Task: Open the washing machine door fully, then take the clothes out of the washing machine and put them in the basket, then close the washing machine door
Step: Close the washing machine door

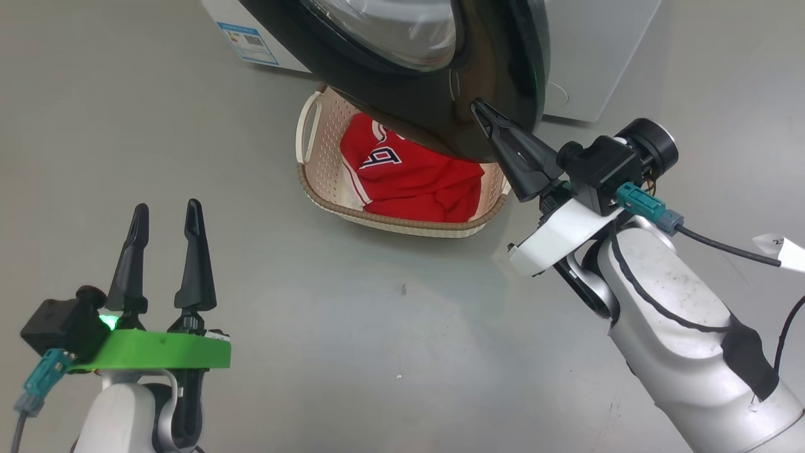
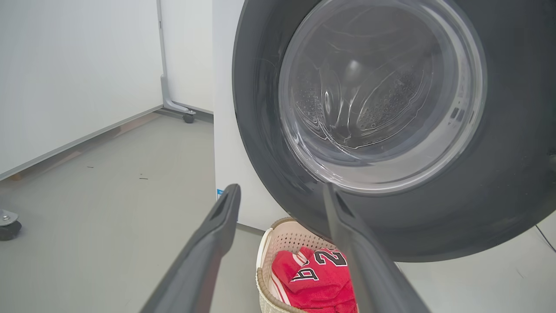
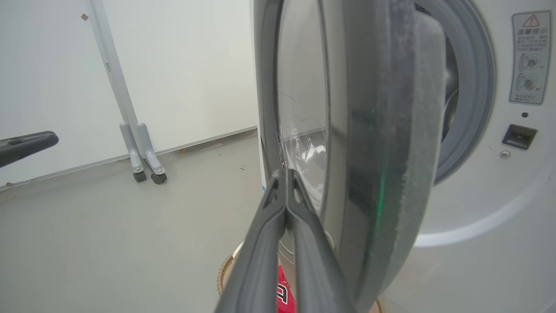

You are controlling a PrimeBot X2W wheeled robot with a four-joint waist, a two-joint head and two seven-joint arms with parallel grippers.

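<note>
The washing machine door (image 1: 434, 107) stands part-way open, its black rim and glass bowl hanging over the basket (image 1: 390, 223). A red jersey (image 1: 409, 179) with navy numbers lies in that cream basket. My right gripper (image 1: 476, 106) is shut with nothing between its fingers, and its tips rest against the door's outer face, seen edge-on in the right wrist view (image 3: 369, 130). My left gripper (image 1: 166, 209) is open and bare, low at the left, well short of the basket. The left wrist view looks between its fingers at the door (image 2: 499, 195), the basket (image 2: 265, 252) and the jersey (image 2: 312, 278). The washing machine (image 3: 499, 204) shows its grey gasket (image 3: 475, 108).
Grey floor lies all around. White partition panels on caster legs (image 3: 143, 152) stand to the left of the washer, and another caster (image 2: 8, 224) sits at the far left. The latch socket (image 3: 519, 137) is on the washer's front.
</note>
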